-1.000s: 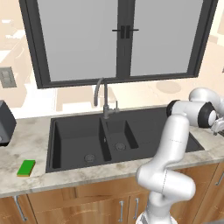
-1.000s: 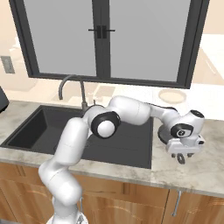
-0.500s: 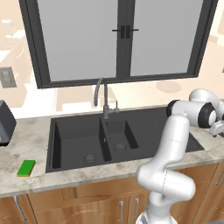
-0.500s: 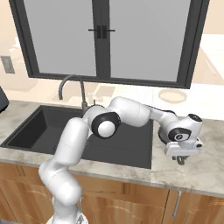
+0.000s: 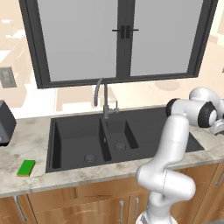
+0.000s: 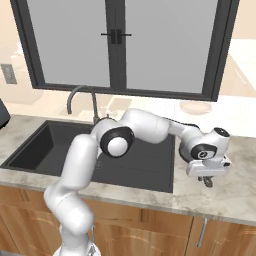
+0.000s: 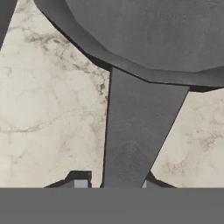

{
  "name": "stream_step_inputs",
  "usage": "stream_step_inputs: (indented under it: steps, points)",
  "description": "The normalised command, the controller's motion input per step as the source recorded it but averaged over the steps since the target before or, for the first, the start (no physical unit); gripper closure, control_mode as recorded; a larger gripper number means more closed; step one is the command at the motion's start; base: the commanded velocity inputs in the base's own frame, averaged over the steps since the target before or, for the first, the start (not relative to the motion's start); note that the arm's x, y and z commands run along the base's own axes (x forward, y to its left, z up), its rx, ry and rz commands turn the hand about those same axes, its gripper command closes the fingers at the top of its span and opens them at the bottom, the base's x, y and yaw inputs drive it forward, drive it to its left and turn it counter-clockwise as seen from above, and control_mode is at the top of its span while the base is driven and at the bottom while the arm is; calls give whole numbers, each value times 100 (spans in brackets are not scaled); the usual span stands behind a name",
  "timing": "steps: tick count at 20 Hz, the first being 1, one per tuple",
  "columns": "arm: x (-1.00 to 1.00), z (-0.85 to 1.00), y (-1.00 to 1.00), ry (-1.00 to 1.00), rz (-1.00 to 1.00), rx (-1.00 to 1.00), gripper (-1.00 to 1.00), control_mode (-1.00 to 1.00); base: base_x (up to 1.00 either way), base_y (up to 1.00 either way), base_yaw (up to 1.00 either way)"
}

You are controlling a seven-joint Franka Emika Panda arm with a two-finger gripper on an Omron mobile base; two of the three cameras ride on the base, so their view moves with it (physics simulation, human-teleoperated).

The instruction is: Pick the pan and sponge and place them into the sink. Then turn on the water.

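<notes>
The pan [image 7: 144,30] lies on the marble counter to the right of the sink [image 6: 150,175]. Its flat dark handle [image 7: 135,131] runs down to my gripper [image 7: 113,183]. The two fingertips [image 7: 81,183] press against the handle's sides, so the gripper is shut on it. My gripper [image 6: 206,180] hangs low over the counter just past the sink's right end, and it sits at the far right edge of the left base view [image 5: 217,127]. The green sponge [image 5: 26,168] lies flat on the counter left of the sink [image 5: 52,144]. No water runs from the faucet [image 5: 101,94].
A dark appliance [image 5: 4,122] stands at the counter's far left. A window wall rises behind the faucet [image 6: 82,100]. The counter's front edge [image 6: 210,212] runs close below my hand, with wooden cabinets under it.
The jaws have closed from wide open onto the pan's handle, and the hand has sunk slightly toward the counter. The sponge and the base views have not shifted.
</notes>
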Motion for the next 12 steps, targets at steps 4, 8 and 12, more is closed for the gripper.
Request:
stream_step_inputs:
  steps: [4,8,12]
  points:
    - [-19,39,33,-3,-2,-5,100,-100,0,0,0]
    - [-26,28,35,0,-5,-2,100,-100,0,0,0]
    - [-31,18,31,2,-6,-1,100,-100,0,0,0]
